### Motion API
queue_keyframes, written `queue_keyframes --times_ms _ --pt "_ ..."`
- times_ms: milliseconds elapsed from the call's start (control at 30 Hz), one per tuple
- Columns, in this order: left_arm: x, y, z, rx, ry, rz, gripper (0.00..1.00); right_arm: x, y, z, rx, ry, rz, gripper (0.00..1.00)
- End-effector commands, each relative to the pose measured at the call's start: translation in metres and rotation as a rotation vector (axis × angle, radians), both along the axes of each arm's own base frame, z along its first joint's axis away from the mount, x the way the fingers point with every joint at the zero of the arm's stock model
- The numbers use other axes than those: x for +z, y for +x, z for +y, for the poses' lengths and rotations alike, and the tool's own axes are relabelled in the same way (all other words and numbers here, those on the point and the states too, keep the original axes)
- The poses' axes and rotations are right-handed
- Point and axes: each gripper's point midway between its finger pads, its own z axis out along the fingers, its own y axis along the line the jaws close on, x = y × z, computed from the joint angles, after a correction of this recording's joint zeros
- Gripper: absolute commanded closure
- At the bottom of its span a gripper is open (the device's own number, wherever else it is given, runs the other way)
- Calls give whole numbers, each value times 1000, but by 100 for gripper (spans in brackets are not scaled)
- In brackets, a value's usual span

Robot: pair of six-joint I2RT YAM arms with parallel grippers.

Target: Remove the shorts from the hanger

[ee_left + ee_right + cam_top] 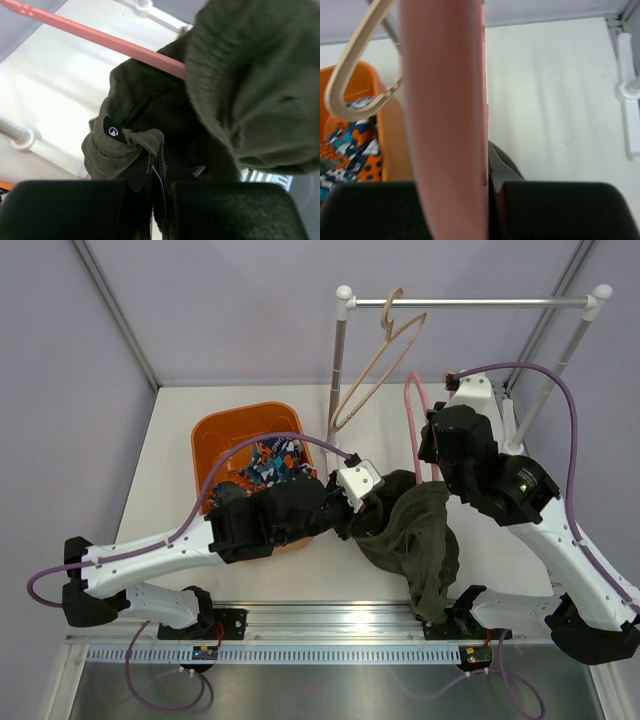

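Note:
Olive green shorts (420, 540) hang off a pink hanger (414, 425) in the middle of the table and drape down toward the front rail. My left gripper (365, 502) is shut on a fold of the shorts (145, 137) at their left edge, near a small black logo tag (113, 131). The pink hanger bar (100, 37) crosses above the cloth in the left wrist view. My right gripper (432, 455) is shut on the pink hanger (447, 100), which fills the middle of the right wrist view.
An orange basket (222, 440) with patterned clothes (272, 462) stands at the left. A garment rack (470, 303) at the back carries a beige hanger (375, 365), also seen in the right wrist view (355, 75). The rack's white foot (630, 90) is at the right.

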Motion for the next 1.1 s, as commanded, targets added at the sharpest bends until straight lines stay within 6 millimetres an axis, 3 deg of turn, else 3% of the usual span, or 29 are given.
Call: queue_keyframes --times_ms 0,67,233,400,467,500,600,633,667,700,733,767,833,867,933,1067 --pt "56 -12 10 -83 -75 -120 100 32 16 -33 -146 58 -82 100" --pt "77 -12 18 -88 -91 -167 100 33 24 -50 -215 58 -82 100" --pt "105 -6 30 -61 -73 -237 100 41 35 -55 -233 81 -96 100" --pt "135 2 39 -17 -102 -303 100 54 43 -76 -292 82 -101 100" --pt "149 19 48 65 -106 -339 100 56 43 -75 -271 92 -97 100" --pt "174 27 59 115 -145 -355 100 56 42 -75 -268 94 -98 100" --pt "208 64 80 237 -187 -370 100 54 41 -75 -258 85 -87 100" --pt "246 78 105 310 -259 -408 100 53 40 -75 -255 84 -84 100" --pt "260 84 113 334 -283 -417 100 54 39 -76 -254 82 -83 100" --pt "267 105 117 392 -275 -428 100 53 38 -76 -250 81 -80 100" --pt "283 112 127 437 -300 -452 100 53 38 -75 -247 79 -76 100" --pt "323 108 150 487 -380 -515 100 52 37 -74 -238 80 -73 100" --pt "348 121 174 598 -430 -571 100 52 38 -72 -225 80 -64 100" --pt "370 118 189 632 -500 -624 100 52 37 -71 -217 78 -61 100" --pt "388 116 222 722 -573 -673 100 51 39 -67 -199 75 -50 100" --pt "401 116 255 793 -651 -718 100 51 41 -67 -192 51 -46 100"
